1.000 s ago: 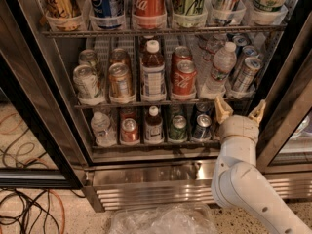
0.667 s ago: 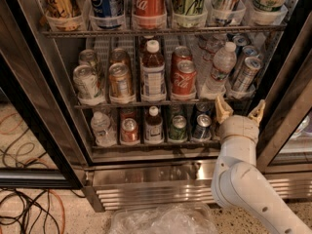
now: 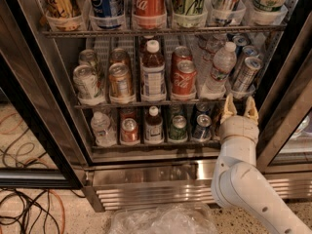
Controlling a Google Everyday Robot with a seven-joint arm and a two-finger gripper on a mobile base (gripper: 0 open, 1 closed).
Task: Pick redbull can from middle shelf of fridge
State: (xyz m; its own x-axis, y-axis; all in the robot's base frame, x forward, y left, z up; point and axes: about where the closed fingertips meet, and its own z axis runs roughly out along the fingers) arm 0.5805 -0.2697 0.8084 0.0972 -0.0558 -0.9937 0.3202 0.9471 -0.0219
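Note:
The redbull can [image 3: 246,73], slim and silver-and-blue, stands at the right end of the middle shelf [image 3: 131,104] of the fridge [image 3: 161,177], with more slim cans in the lane behind it. My gripper [image 3: 240,109] is open and empty. It points up at the shelf's front edge, just below the can and a little to its left. Its two tan fingertips [image 3: 229,106] stand apart and do not touch the can.
A clear water bottle [image 3: 218,69] stands just left of the redbull can, with red cola cans [image 3: 184,78] further left. Tall cans fill the rack above. The dark door frame [image 3: 287,101] is close on the right. Cables [image 3: 24,208] and clear plastic [image 3: 161,221] lie on the floor.

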